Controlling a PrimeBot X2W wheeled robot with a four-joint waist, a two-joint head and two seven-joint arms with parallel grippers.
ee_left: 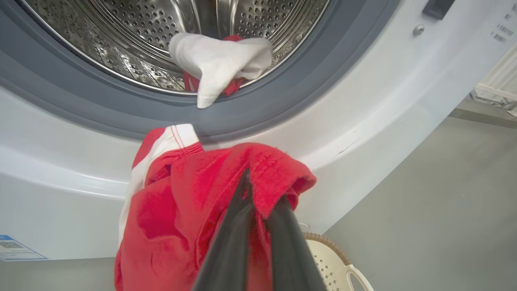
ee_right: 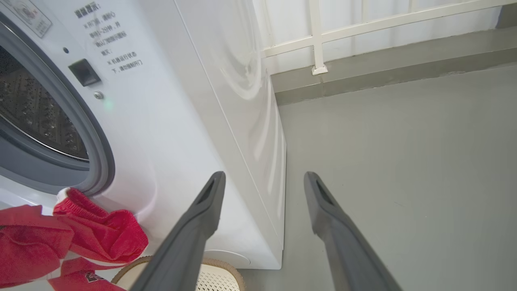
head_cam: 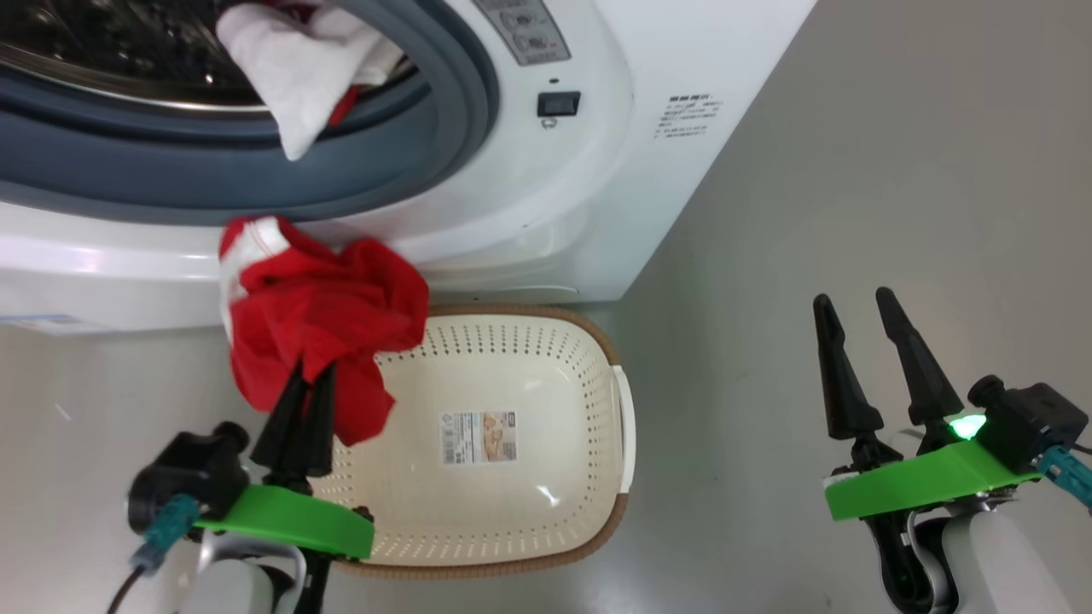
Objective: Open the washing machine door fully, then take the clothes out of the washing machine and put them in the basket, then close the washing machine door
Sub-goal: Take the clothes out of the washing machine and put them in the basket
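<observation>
Left gripper (head_cam: 313, 368) is clamped on a red garment (head_cam: 316, 307) with white trim. My fingers are pinched together, tips buried in the fabric. The garment hangs bunched off them, just in front of the washing machine (head_cam: 554, 196) lower front panel. From the head camera it overlaps the far-left corner of the basket (head_cam: 512, 358).

The basket sits on the grey floor (head_cam: 853, 170), its far end up against the machine's base. A label sticker (head_cam: 479, 437) shows on its bottom.

A white garment (head_cam: 299, 68) is draped out of the steel drum (ee_left: 133, 48) over the grey rubber ring (head_cam: 256, 179). A bit of red cloth (ee_left: 232, 87) shows under it.

Right gripper (head_cam: 853, 296) has its fingers spread, nothing between them. It's over bare floor, right of the basket and well apart from it, near the machine's right side.
</observation>
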